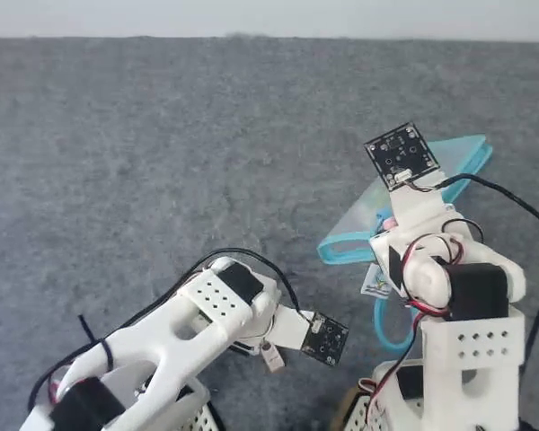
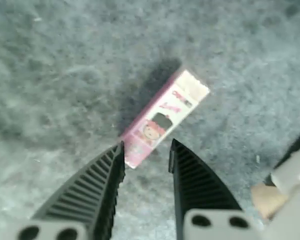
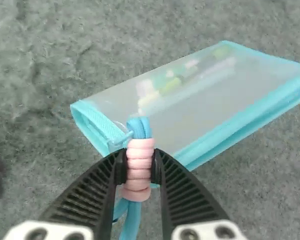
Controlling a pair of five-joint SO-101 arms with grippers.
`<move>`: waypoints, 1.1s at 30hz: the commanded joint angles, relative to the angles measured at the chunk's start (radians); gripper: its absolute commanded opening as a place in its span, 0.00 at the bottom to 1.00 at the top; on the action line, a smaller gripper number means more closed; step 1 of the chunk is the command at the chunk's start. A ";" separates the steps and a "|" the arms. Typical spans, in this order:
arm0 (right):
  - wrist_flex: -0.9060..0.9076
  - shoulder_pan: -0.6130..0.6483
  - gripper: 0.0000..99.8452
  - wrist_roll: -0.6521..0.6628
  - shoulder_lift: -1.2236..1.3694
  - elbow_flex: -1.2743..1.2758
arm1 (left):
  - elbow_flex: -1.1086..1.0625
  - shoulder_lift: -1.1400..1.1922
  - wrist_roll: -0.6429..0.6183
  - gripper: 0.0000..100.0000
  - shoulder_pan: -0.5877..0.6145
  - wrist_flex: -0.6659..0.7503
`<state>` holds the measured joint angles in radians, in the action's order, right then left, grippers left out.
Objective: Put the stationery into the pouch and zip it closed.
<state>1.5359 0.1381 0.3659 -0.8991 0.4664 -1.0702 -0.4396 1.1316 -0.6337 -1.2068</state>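
Note:
A pink eraser box with a cartoon print lies on the grey felt, its near end just between the tips of my left gripper, which is open and not touching it. From above, the eraser sits close to the left gripper's tips. The translucent pouch with teal edging hangs from my right gripper, and blurred coloured stationery shows inside it. My right gripper is shut on the pink ribbed pull at the pouch's zipper corner.
A teal strap loop trails from the pouch beside the right arm's base. Grey felt covers the whole table, with wide free room to the left and far side. Black cables run along both arms.

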 commanded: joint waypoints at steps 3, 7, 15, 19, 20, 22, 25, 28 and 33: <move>-0.024 -0.012 0.01 0.012 -0.018 -0.008 | -0.030 -0.025 0.006 0.14 -0.005 0.118; -0.022 -0.010 0.01 0.011 -0.018 -0.008 | -0.035 -0.015 0.006 0.15 -0.008 0.149; -0.022 -0.010 0.01 0.011 -0.018 -0.009 | -0.120 -0.015 0.005 0.12 -0.003 0.256; -0.024 -0.008 0.01 0.009 -0.018 -0.025 | -0.099 -0.025 -0.051 0.01 0.026 0.255; -0.015 -0.008 0.01 0.009 -0.018 -0.043 | -0.077 -0.025 -0.063 0.01 0.054 0.242; 0.013 -0.008 0.01 0.009 -0.018 -0.081 | -0.013 -0.025 -0.061 0.01 0.115 0.181; 0.047 0.012 0.01 0.009 -0.018 -0.118 | 0.127 -0.025 -0.068 0.01 0.192 0.068; 0.054 0.048 0.01 -0.003 -0.019 -0.117 | 0.283 -0.025 -0.103 0.01 0.252 -0.058; 0.054 0.104 0.01 -0.058 -0.022 -0.118 | 0.509 -0.015 -0.364 0.01 0.261 -0.118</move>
<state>1.5881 0.2010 0.3368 -0.8991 0.4081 -0.7173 -0.4473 0.9367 -0.3728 -1.3050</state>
